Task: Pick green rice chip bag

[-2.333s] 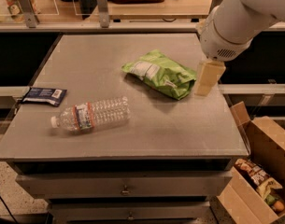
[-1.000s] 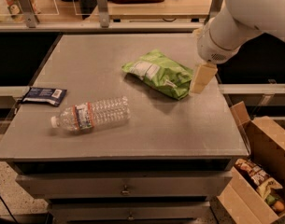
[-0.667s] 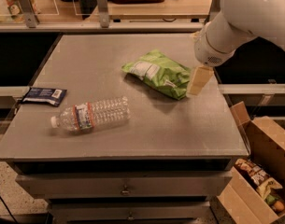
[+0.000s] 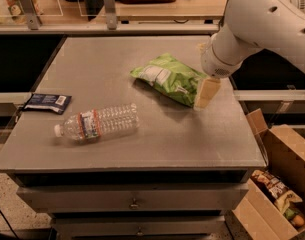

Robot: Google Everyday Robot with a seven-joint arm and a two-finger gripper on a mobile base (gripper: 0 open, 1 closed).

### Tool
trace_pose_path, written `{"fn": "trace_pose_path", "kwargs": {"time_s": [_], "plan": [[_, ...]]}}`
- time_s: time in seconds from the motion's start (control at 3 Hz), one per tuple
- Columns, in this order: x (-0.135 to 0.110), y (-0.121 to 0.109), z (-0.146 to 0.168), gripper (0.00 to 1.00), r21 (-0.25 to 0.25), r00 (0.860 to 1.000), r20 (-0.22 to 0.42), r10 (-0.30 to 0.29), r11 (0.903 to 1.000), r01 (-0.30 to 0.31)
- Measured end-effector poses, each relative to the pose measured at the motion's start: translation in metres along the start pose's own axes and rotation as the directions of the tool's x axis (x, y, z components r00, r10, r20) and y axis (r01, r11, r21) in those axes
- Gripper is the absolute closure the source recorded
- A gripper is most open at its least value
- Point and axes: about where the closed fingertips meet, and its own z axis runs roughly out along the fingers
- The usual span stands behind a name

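- One small shift: the end effector (image 4: 207, 93) slid left and is now at the right end of the green rice chip bag (image 4: 167, 78).
- Open or closed? Can't tell, but the grab looks not done yet.

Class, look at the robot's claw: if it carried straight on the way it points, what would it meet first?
The claw points down at the right end of the green rice chip bag. It would likely meet that end first, or the table just beside it; depth is unclear.
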Motion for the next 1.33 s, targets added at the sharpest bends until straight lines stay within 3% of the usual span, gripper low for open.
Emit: {"fn": "trace_pose_path", "kwargs": {"time_s": [0.33,1.0,1.33], "plan": [[-0.005,0.009,0.010,0.16,-0.026,1.000,0.014,-0.009,0.9996,0.010],[-0.012,0.015,0.012,0.62,-0.052,1.000,0.007,-0.030,0.9982,0.030],[-0.012,0.029,0.021,0.87,-0.098,0.999,-0.028,-0.022,0.9950,0.019]]}}
